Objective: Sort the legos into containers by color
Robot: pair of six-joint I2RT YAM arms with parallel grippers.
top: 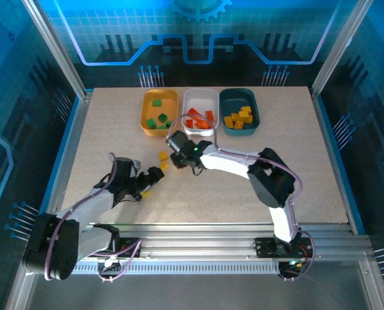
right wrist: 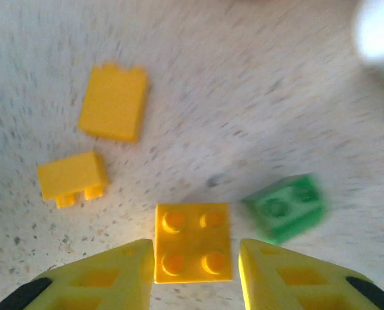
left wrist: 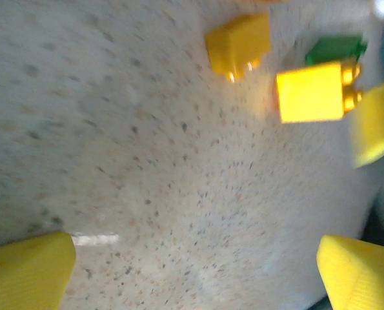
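In the right wrist view my right gripper [right wrist: 197,258] is shut on a yellow four-stud lego [right wrist: 193,242] just above the table. A green lego [right wrist: 287,206] lies to its right. Two more yellow legos [right wrist: 114,102] [right wrist: 72,177] lie farther left. From above, the right gripper [top: 171,158] sits in front of the orange-yellow container [top: 144,110], the white container [top: 201,92] and the dark teal container [top: 256,113], which hold green, red-orange and yellow legos in that order. My left gripper [top: 154,175] [left wrist: 198,271] is open over bare table, short of a yellow lego [left wrist: 238,44].
The speckled table [top: 243,200] has free room at front and right. The right arm [top: 243,161] stretches across the middle. The left arm [top: 95,200] lies along the near left. A metal rail [top: 211,245] runs along the near edge.
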